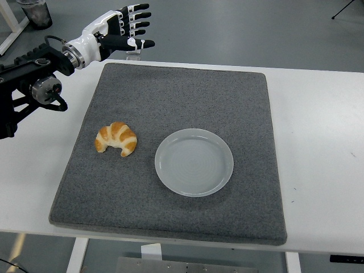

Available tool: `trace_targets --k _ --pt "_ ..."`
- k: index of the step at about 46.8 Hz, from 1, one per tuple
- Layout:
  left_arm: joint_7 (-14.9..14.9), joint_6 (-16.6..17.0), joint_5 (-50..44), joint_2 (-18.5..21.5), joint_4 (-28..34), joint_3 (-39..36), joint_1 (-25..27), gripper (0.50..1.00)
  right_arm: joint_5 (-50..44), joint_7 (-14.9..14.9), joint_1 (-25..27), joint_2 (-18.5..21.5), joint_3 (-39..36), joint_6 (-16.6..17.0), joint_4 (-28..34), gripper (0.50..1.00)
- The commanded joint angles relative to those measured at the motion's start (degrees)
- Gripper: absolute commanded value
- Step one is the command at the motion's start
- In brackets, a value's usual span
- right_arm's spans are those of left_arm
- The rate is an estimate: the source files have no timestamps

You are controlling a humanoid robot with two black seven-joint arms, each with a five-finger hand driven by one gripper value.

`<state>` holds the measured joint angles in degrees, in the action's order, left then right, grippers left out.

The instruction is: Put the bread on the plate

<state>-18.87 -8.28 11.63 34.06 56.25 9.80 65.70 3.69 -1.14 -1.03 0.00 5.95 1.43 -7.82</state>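
A golden croissant (pixel 116 138) lies on the left part of the grey mat (pixel 170 96). To its right, a short gap away, sits an empty white plate (pixel 194 162). My left hand (pixel 126 28) hovers high over the mat's far left corner, well beyond the croissant, fingers spread and holding nothing. The black left arm (pixel 28 91) comes in from the left edge. My right arm does not show.
The mat covers most of the white table (pixel 318 142). A small clear object (pixel 133 51) sits at the table's far edge, just behind the left hand. A dark container (pixel 35 12) stands on the floor at the top left.
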Motion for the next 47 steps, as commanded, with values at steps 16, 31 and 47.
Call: trace_targets --k 16,31,47 --pt "0.1 -1.7 22.5 14.1 13.9 -9.8 3.6 0.99 0.0 0.0 0.0 0.0 0.0 0.1 0.0 0.952" --pt "0.3 -7.8 38.5 20.3 17.5 -10.2 5.1 0.99 0.0 0.0 0.0 0.0 0.0 0.0 0.0 0.952" --pt "1.9 -14.0 45.9 20.8 18.3 -11.8 6.4 0.99 0.0 0.0 0.0 0.0 0.0 0.0 0.0 0.952"
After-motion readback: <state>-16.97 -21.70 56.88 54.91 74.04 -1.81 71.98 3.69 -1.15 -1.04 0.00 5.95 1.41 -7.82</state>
